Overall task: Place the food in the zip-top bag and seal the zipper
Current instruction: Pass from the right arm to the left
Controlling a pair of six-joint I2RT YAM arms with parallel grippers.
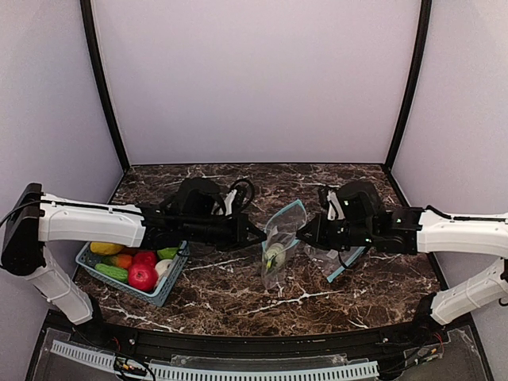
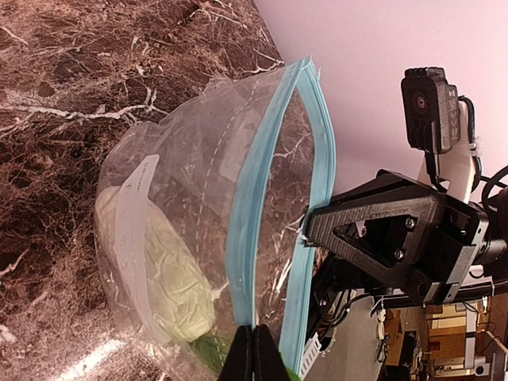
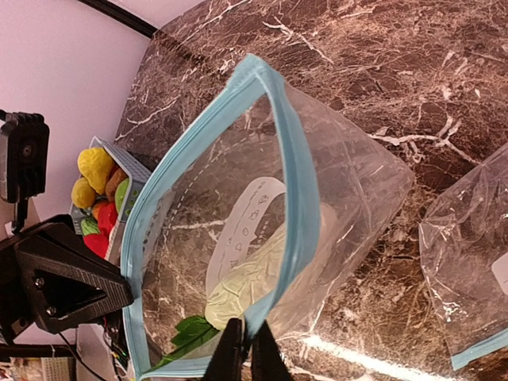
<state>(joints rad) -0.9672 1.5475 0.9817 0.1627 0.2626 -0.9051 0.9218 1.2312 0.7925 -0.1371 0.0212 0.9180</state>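
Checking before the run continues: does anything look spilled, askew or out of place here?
Nothing spilled. One oddity: a second zip-top bag lies on the table beside the held bag.

The zip-top bag [image 1: 282, 238] is at the middle of the table [image 1: 238, 298], between my left gripper [image 1: 263, 232], pinching its left rim, and my right gripper [image 1: 301, 234], pinching its right rim. One piece of food [image 1: 275, 255] lies in it. The other food [image 1: 141, 270] sits in a basket [image 1: 167, 292] at the table's left. A second bag [image 1: 347, 262] lies under my right gripper.
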